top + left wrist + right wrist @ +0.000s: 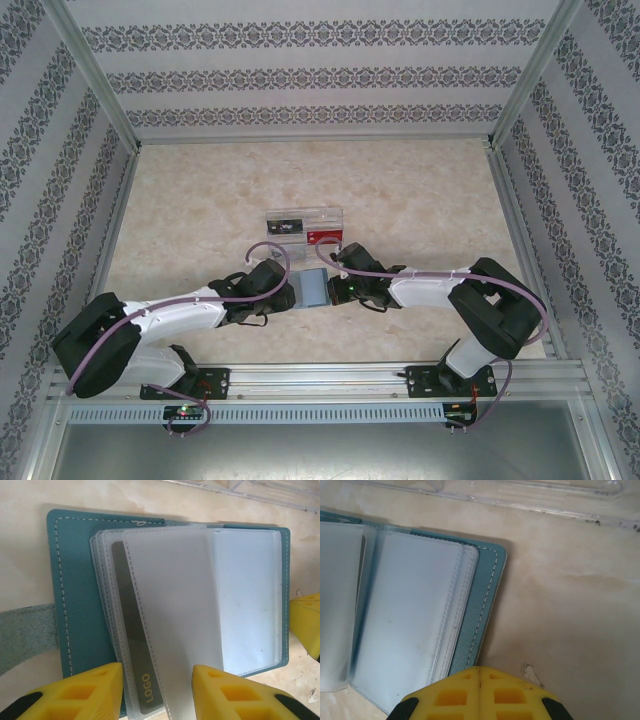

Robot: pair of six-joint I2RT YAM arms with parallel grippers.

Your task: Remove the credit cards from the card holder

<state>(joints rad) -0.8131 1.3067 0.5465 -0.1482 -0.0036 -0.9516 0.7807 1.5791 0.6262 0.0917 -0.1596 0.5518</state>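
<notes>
Bench [200,200]: marbled beige, clear tray [305,224] at upper centre.
Card holder [75,605]: laid open mid-frame, sleeves fanned, grey card [131,645] exposed.
Left hand [156,680]: spread open, card sleeve straddled, likely for a pull.
Right hand [480,680]: closed, likely pinching holder's lower-right edge.

The table [200,200] has a pale beige, marbled top with walls on three sides. Two things lie directly on it, both near the middle. The card holder [313,288] lies open and flat with its teal cover down on the table. Its frosted plastic sleeves [170,620] are fanned across the inside. One sleeve holds a grey card [131,645] printed with "LOGO". Just beyond the card holder, on the far side and not touching it, sits a clear plastic tray [305,225], its long side running left to right. In the right wrist view, a small pale fleck [532,674] marks the table beside the card holder's corner.
</notes>
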